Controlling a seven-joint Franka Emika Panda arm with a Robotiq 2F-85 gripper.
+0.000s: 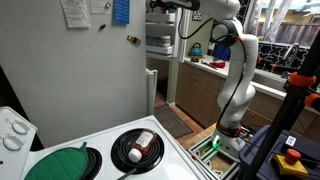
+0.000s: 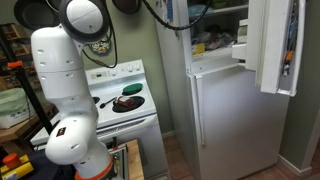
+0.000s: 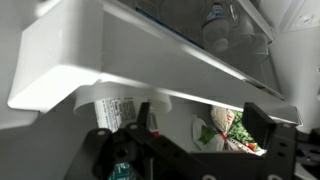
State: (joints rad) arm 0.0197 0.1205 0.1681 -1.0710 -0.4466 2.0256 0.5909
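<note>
The hand is released: its two dark fingers stand well apart at the bottom of the wrist view, and nothing is pinched between them. Beyond the gap lies a red and green packet, nearer the right finger; whether it touches that finger cannot be told. Just beside the left finger stands a white labelled tub, upright, with its top tucked under the white shelf that slants across the view above the hand. On that shelf, towards the upper right, clear bottles show dimly.

In an exterior view the arm rises from its base beside the stove and reaches over towards the top compartment of the refrigerator, whose upper door stands open. The hand itself is outside the picture there.

In an exterior view the arm stands upright past the white side of the refrigerator, and its top end is cut off by the edge of the picture. In the foreground is the stove, with a round green cover on one burner and a small object on the dark burner beside it.
</note>
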